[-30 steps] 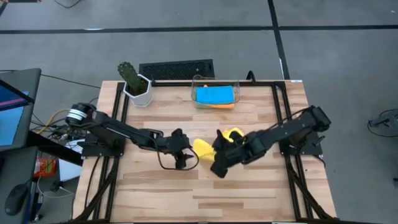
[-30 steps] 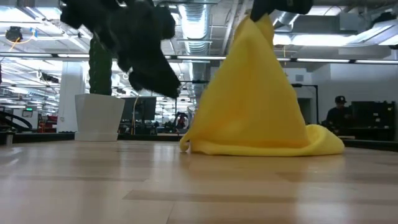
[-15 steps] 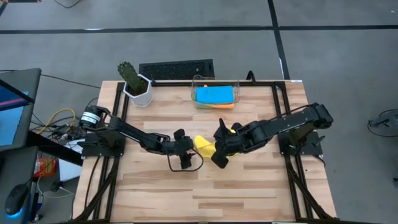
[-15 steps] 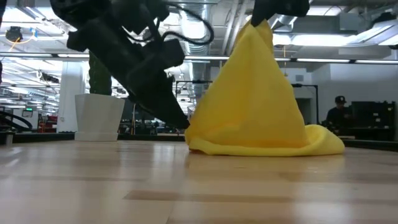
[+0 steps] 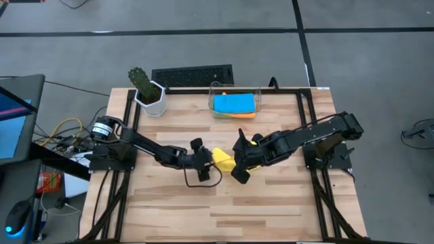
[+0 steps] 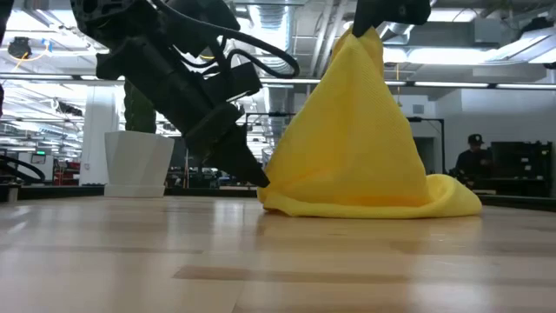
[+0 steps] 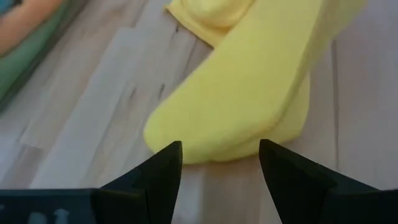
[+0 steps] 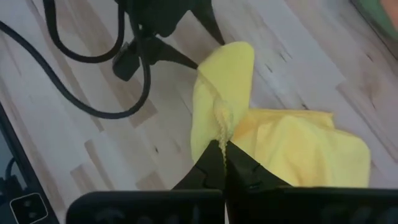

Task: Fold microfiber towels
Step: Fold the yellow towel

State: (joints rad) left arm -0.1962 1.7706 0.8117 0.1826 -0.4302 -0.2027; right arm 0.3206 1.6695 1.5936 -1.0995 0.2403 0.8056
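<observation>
From above, folded towels [image 5: 234, 104] sit binned at upper centre while, low down, my right gripper [image 6: 369, 30] pinches the yellow towel [image 6: 356, 156] into a peak mid-frame, my left gripper [image 7: 217, 163] spread at its hem, unfolded.

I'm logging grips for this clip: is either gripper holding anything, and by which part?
The right gripper pinches the yellow towel by its raised edge. The left gripper is open at the towel's low end, holding nothing.
</observation>
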